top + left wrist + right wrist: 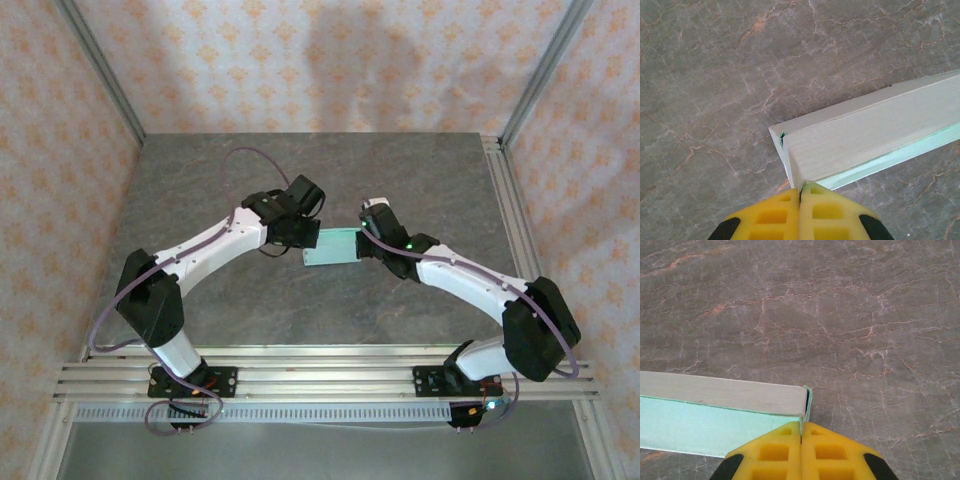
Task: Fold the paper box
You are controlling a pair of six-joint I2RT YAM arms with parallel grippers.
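A paper box point(333, 246) of pale mint-green card is held above the middle of a grey, marble-veined surface point(250, 300), directly between two white robot arms that reach in from either side. It already has a shape: a long, low rectangular body with crisp straight edges, not a flat sheet. The card is thin and matte. One long face looks chalky and almost white, and the face next to it is a brighter mint.

At the box's left end, the left pincer point(801, 189) has its yellow, honeycomb-moulded fingers pressed tightly together, their tips touching the bottom corner. A narrow dark-green slit shows where the end panel meets the body, so that seam is not quite flush.

At the other end, the right pincer point(801, 427) is also closed, with its tips against the box's corner. A thin mint flap edge stands slightly proud of that end. Neither wrist view clearly shows the card nipped between the fingers.

The folding looks largely done, since the walls are up and the form is closed. What seems to remain is seating the two end flaps flat and then letting go.
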